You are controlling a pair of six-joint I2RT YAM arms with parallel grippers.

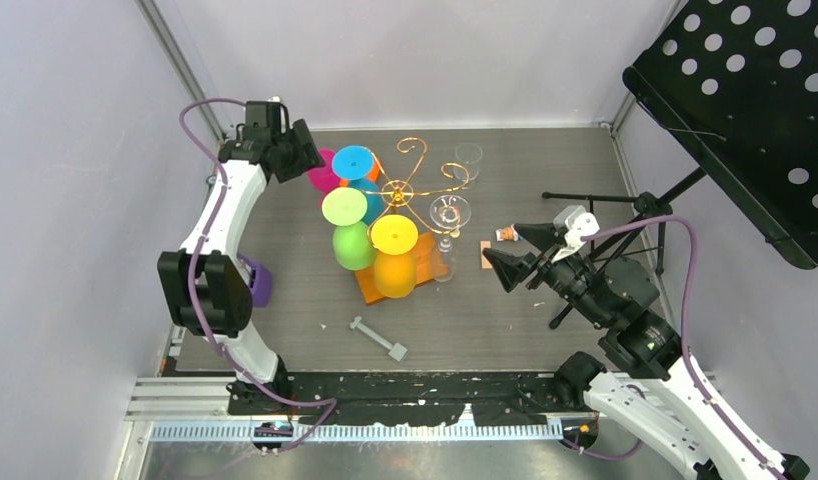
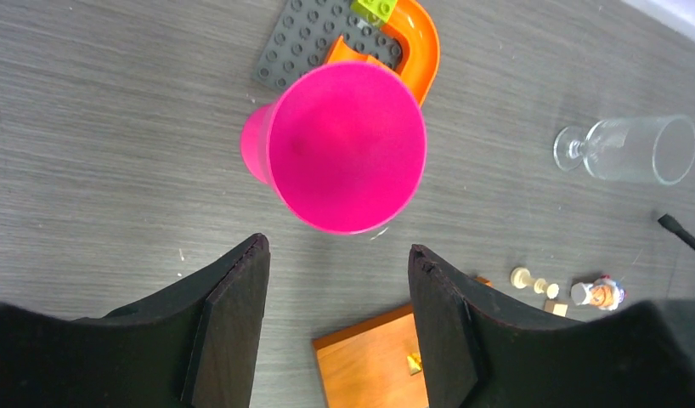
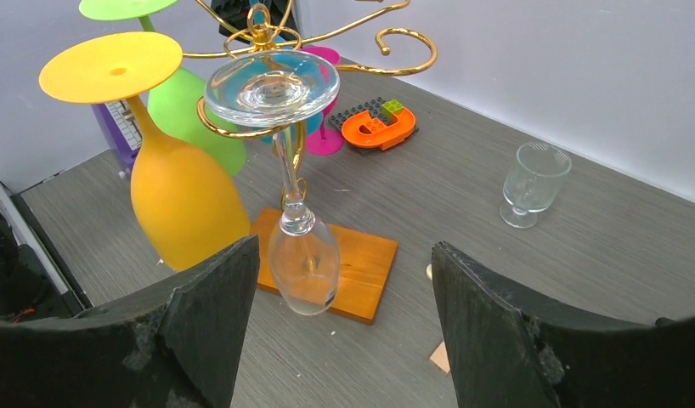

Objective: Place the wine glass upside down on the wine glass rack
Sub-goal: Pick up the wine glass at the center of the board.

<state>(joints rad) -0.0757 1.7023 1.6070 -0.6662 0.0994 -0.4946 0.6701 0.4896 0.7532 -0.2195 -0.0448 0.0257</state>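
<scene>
Operator: Report the state of the right fingers.

Technician: Released. The two pads stand wide apart and grasp nothing. They sit just right of the rack, pointing left at it.

Operator: Location of the wine glass?

Technician: It is clear and hangs upside down on the right side of the wine glass rack. Its foot rests in a gold wire loop at the top. Its stem drops through the loop, and the bowl hangs above the rack's orange wooden base. In the right wrist view the bowl appears between the two pads but beyond them, with no contact.

Operator: Left fingers?

Technician: Released and empty. They are at the far left of the rack, above a pink glass.

Operator: Other items?

Technician: A yellow glass hangs inverted just left of the clear one. A green glass and a blue glass hang farther left. A short clear tumbler stands upright on the tabletop, to the far right of the rack. An orange toy block lies on a grey stud plate beyond the rack.
</scene>
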